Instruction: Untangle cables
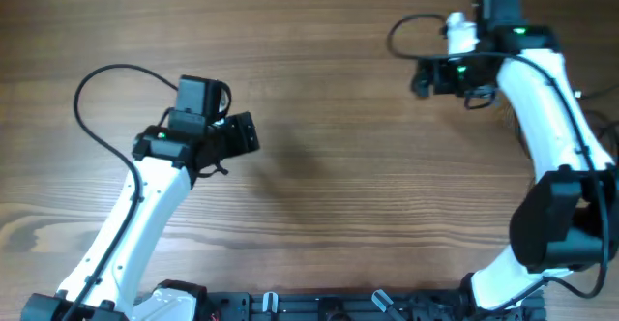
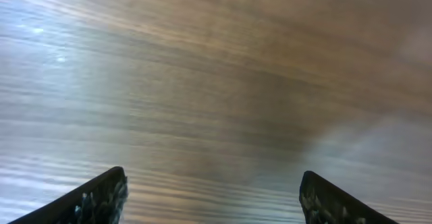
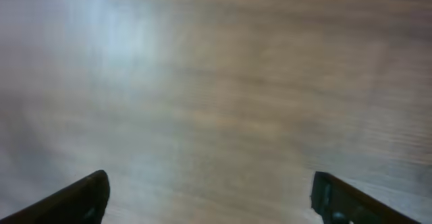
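Thin dark cables show at the right edge of the overhead view, behind my right arm. My left gripper point(image 1: 247, 135) hovers over bare wood left of the table's middle, pointing right. In the left wrist view its two fingers point(image 2: 212, 183) are wide apart with only wood grain between them. My right gripper point(image 1: 422, 76) is at the far right of the table, pointing left. In the right wrist view its fingers point(image 3: 209, 183) are also wide apart over bare, blurred wood.
The wooden table point(image 1: 329, 186) fills the overhead view. A thick black arm cable loops beside the left arm point(image 1: 92, 84) and another by the right wrist point(image 1: 398, 33). Both arm bases stand at the front edge point(image 1: 290, 306).
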`<act>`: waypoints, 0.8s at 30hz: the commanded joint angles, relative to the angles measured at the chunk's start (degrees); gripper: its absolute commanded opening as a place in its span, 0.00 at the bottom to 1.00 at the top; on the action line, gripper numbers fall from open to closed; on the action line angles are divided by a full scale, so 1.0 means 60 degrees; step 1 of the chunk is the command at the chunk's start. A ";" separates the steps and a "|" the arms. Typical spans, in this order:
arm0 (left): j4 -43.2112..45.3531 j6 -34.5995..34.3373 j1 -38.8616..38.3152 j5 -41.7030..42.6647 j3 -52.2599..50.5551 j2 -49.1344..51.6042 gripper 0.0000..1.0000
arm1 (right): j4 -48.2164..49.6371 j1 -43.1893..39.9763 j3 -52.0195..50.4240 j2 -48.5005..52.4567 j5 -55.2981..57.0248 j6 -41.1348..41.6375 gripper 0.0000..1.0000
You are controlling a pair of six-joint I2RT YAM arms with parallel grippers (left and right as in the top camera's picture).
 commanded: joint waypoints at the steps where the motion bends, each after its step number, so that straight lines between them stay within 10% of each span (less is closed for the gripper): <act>1: -0.0907 0.0295 -0.0270 -0.1617 0.0000 0.0055 0.80 | -0.0514 0.0474 0.0200 0.0124 0.0845 -0.0477 0.98; 13: -0.2856 -0.0656 -0.0270 -0.0783 -0.0211 -0.0200 0.76 | -0.1712 0.0503 0.0040 -0.0659 0.0076 0.0412 0.98; 24: -0.1610 -0.0619 -0.0273 -0.0317 -0.1967 -0.3432 0.76 | 0.0801 0.0499 -0.3286 -0.4758 0.0080 0.0437 0.98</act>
